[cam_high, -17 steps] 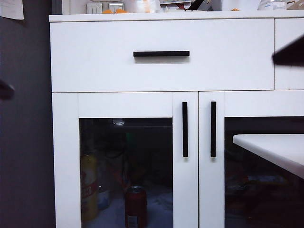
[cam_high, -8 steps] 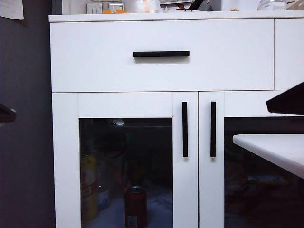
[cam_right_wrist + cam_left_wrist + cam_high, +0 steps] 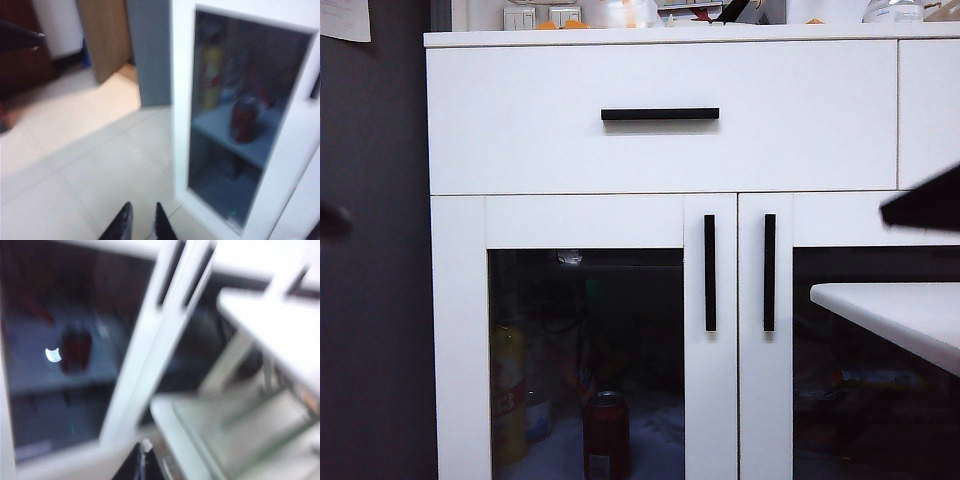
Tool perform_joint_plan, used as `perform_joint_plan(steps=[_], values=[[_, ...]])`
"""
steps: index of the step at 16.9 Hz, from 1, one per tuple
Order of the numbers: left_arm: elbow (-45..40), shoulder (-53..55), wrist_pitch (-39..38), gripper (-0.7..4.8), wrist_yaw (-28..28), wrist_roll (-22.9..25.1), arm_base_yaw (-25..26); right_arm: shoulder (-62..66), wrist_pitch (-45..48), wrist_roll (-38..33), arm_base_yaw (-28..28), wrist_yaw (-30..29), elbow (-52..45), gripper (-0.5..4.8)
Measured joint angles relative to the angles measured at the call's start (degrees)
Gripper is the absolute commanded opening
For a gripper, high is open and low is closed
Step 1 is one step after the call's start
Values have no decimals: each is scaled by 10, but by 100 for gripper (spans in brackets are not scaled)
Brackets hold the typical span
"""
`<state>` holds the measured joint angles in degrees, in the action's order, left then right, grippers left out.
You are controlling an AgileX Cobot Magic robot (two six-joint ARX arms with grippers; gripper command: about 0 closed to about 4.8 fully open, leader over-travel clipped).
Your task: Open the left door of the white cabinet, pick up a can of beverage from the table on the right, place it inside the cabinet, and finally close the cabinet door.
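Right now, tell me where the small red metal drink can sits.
The small red metal drink can stands inside the white cabinet, behind the closed left door's glass, right of a yellow bottle.

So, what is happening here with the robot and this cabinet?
The left door of the white cabinet is shut, and the can of beverage stands inside behind the glass. Neither hand holds anything: the right hand hangs over the floor with its fingers slightly apart, and the left hand is only partly in view.

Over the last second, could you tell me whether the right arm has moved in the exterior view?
Yes. The right arm has dropped at the view's right edge, from level with the drawer to just above the table.
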<state>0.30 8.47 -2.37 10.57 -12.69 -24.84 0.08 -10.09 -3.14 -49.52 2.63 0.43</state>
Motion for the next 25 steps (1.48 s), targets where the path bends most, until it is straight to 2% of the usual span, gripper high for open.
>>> perform_joint_plan(steps=[3,4,6,7,10,11,13,20,21,23,25], values=[[0,-50,0,-3,8,0,80,1,-3,0,125,-5,0,63],[0,-66,0,-3,9,0,125,1,-3,0,204,-3,0,63],[0,-85,3,-3,9,0,170,1,-3,0,297,0,0,63],[0,-83,6,-3,8,0,214,1,-3,0,377,-1,0,63],[0,-83,6,-3,9,0,258,1,-3,0,491,1,0,64],[0,-83,6,-3,9,0,270,1,-3,0,514,4,0,63],[0,-83,7,-3,9,0,283,1,-3,0,527,3,0,63],[0,-83,7,-3,9,4,283,1,-3,0,527,2,0,63],[0,-83,9,-3,9,17,283,1,-3,0,527,2,0,63],[0,-83,33,-3,-2,74,283,1,-3,0,527,2,0,63],[0,-83,41,-3,-7,92,283,1,-2,1,527,2,0,63]])
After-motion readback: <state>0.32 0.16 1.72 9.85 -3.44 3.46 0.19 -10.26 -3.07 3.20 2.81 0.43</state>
